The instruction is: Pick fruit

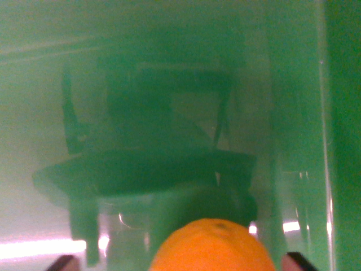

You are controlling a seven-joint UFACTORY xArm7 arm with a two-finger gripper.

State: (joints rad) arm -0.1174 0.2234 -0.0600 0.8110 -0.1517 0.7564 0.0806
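the orange (pixel 213 247) sat at the bottom edge of the wrist view, a little to the right of the middle, with only its upper part visible. on both sides of it, at the bottom corners, two dark tips showed, one on the wrist view's left and one on the right; these were probably the jaws (pixel 180 263). the fruit lay between them, but if they pressed on it or stood free beside it, i could not tell, because the contact was outside the picture.

behind the orange there was a shiny green surface (pixel 169 68). it was blurred, and it gave back a dark mirror shape (pixel 152 141), perhaps the arm itself. bright white stripes of light lay low on the left.

the skin looked dimpled, with a small dark spot near the top. i judged the fruit to be round, rather light and firm, with a slightly rough peel that gives good friction. still, a ball shape can roll out of flat jaws. the best hold would be across its widest part, with moderate force, so the peel is not bruised.
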